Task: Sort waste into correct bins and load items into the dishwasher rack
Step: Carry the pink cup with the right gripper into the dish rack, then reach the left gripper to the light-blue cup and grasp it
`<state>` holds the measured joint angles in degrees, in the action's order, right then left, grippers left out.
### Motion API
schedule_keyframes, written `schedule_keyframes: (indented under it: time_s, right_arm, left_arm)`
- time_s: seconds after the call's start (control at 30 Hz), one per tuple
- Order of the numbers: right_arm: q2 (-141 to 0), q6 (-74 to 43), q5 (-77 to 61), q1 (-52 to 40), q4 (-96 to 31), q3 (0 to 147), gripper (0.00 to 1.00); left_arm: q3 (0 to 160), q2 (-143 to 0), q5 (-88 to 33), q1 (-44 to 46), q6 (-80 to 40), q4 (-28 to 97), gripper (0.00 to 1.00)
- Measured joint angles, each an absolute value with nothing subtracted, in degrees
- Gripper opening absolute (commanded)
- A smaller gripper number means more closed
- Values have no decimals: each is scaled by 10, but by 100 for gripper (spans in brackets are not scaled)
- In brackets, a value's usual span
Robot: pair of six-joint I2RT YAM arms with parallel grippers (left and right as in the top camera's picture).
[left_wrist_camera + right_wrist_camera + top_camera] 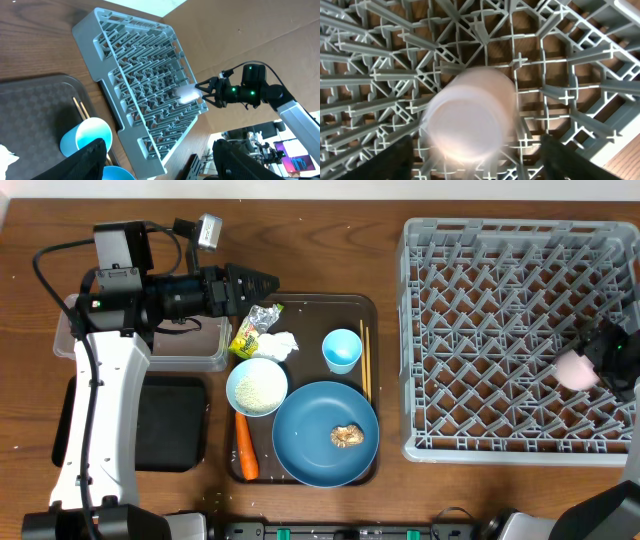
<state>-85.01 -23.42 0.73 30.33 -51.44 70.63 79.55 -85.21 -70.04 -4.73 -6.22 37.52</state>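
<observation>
My right gripper (597, 358) is open over the right side of the grey dishwasher rack (500, 330). The pinkish-white cup (575, 368) is at its tips. In the right wrist view the cup (467, 120) is blurred, free between the spread fingers (477, 160). My left gripper (262, 284) is open and empty above the foil wrapper (250, 330) and tissue (278, 345). The brown tray holds the rice bowl (257, 387), light-blue cup (342, 350), chopsticks (365, 360), carrot (246, 447) and blue plate (310, 455) with the brown lump (347, 436).
The clear tub (200, 360) lies left of the dark brown serving tray (320, 305), partly under my left arm. The black tray (170, 420) lies in front of it. The left wrist view shows the rack (140, 75), light-blue cup (87, 137) and right arm.
</observation>
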Motion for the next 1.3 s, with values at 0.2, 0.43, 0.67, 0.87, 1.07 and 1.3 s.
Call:
schedule_keyframes:
  time_s: [0.2, 0.43, 0.67, 0.87, 1.07, 1.3]
  right_arm:
    - [-850, -233, 8, 303, -508, 706, 78]
    - [-834, -207, -83, 303, -496, 707, 78]
    - [-705, -198, -168, 251, -485, 714, 82]
    - [-641, -197, -191, 199, -494, 719, 83]
    - [-641, -196, -211, 157, -506, 719, 83]
    - [-641, -196, -222, 118, -508, 719, 83]
  left_arm:
    - [795, -852, -698, -47, -62, 375, 69]
    - [795, -852, -601, -16, -56, 428, 69]
    - [795, -852, -446, 65, -55, 452, 69]
    - [795, -852, -327, 115, -53, 479, 69]
    - [788, -853, -250, 154, -53, 478, 69]
    - [772, -921, -180, 212, -67, 429, 68]
